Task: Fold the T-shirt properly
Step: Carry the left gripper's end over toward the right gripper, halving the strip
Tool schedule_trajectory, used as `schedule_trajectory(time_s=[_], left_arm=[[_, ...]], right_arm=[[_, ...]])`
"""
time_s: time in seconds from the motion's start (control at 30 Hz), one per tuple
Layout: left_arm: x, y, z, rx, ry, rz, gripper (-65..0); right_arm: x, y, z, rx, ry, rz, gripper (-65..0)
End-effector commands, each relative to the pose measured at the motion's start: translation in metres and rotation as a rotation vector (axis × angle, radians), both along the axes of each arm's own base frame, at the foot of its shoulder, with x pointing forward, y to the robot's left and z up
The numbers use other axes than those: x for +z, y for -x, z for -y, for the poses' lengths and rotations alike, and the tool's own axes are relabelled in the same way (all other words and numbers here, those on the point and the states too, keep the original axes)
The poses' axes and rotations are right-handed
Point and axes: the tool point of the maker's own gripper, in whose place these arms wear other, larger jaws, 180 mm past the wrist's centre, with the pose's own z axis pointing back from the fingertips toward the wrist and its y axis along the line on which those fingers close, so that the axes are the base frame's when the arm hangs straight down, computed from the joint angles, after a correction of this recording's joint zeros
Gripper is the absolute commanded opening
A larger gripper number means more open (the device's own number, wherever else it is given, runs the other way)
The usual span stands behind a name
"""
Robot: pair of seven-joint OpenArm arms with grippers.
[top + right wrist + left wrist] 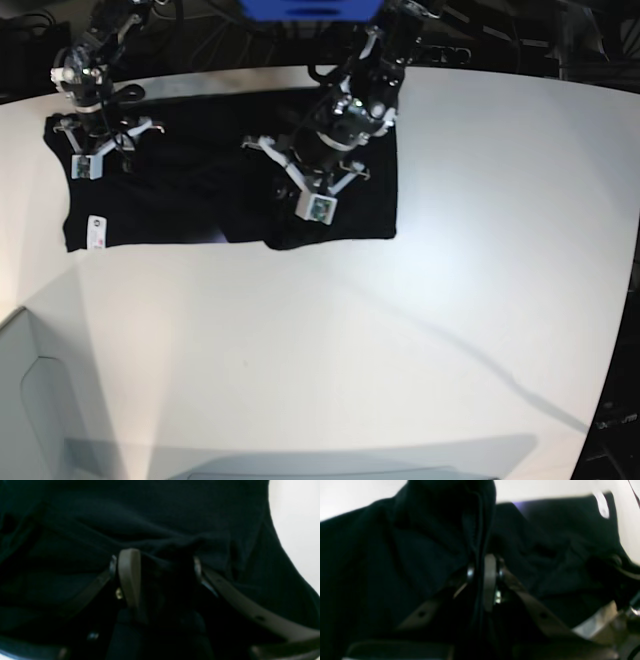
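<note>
— Black cloth fills both wrist views. What is the left gripper (483,567) doing?

— Its jaws are pressed together, pinching a raised fold of the T-shirt (190,190); the cloth rises in a ridge straight up from between the fingers.

— And the right gripper (160,562)?

— Its fingers (128,575) stand spread, with bunched black cloth lying between them. Whether they actually clamp it, I cannot tell.

— Where is the T-shirt itself?

— Spread flat on the white counter (350,340), along its far edge. In the base view the arm with the left gripper sits over the shirt's right half, where a doubled layer lies darker. The other arm sits at the shirt's far left corner.

— Any marks on the shirt?

— A small white label (96,230) near its near left corner, seen also from the left wrist.
</note>
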Motion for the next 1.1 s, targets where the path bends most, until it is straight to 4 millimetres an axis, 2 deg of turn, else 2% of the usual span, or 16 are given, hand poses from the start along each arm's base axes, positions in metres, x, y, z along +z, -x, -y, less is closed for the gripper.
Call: schedule_trajectory(time_s=[0.0,0.23,0.4,0.57,0.73,0.8,0.93,1.0,1.07], left_arm=[[0.013,-0.009,0.007,0.005,0.027,0.043,-65.0],[0.006,-0.013,0.025,0.011,0.014,0.011,-65.0],[0.018,-0.013,0.045,-0.046,0.026,0.046,-65.0],[0.021,-0.014,0.05,-0.059,0.028,0.054,-65.0],[0.007,-0.01,0.05,-0.065,0.009,0.013,-64.0],[0.005,-0.009,0.054,-0.065,0.015,0.004,-58.7],[0.011,-0.008,0.055,-0.057,0.031,0.016,-40.1],[0.022,-0.012,0.054,-0.055,0.045,0.045,-34.5],[0.031,-0.009,0.05,-0.045,0.059,0.061,-32.1]], right_arm=[[0.009,-0.005,0.002,0.016,0.013,0.03,-37.7],[0.009,-0.005,0.002,0.016,0.013,0.03,-37.7],[0.009,-0.005,0.002,0.016,0.013,0.03,-37.7],[0.009,-0.005,0.002,0.016,0.013,0.03,-37.7],[0.008,-0.004,0.002,0.016,0.013,0.029,-37.7],[0.008,-0.004,0.002,0.016,0.013,0.029,-37.7],[0.008,-0.004,0.002,0.016,0.013,0.029,-37.7],[0.008,-0.004,0.002,0.016,0.013,0.027,-37.7],[0.008,-0.003,0.002,0.016,0.013,0.026,-37.7]])
